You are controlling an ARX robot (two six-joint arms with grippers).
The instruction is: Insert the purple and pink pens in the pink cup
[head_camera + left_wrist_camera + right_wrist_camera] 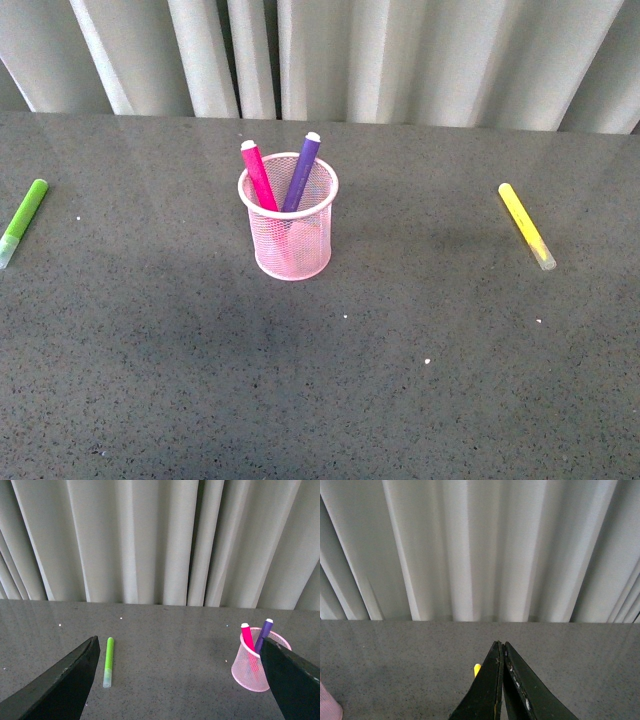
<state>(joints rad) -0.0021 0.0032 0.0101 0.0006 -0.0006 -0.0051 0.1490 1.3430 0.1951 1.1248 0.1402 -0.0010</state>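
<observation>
We look across a grey speckled table [330, 390] whose near half is bare apart from a few pale specks. In the left wrist view, our left gripper [180, 680] hangs above the surface with its two dark fingers [60, 685] spread wide and nothing between them. In the right wrist view, our right gripper [502, 680] has its fingers pressed together, with nothing caught between them. Further back, near the middle of the table, stands the pink cup [290, 240], a pale wire-mesh pot, upright. Both task pens are inside it, white ends up: the pink pen [258, 176] leans toward the left side of the rim, and the purple pen [301, 171] leans the other way, so that the two cross low down inside the mesh. Well apart from the cup, a lime green marker [24, 219] lies flat at the far left edge of the front view, and a yellow marker [525, 224] lies flat on the right. Behind the table's far edge hangs a pale pleated curtain [400, 50].
</observation>
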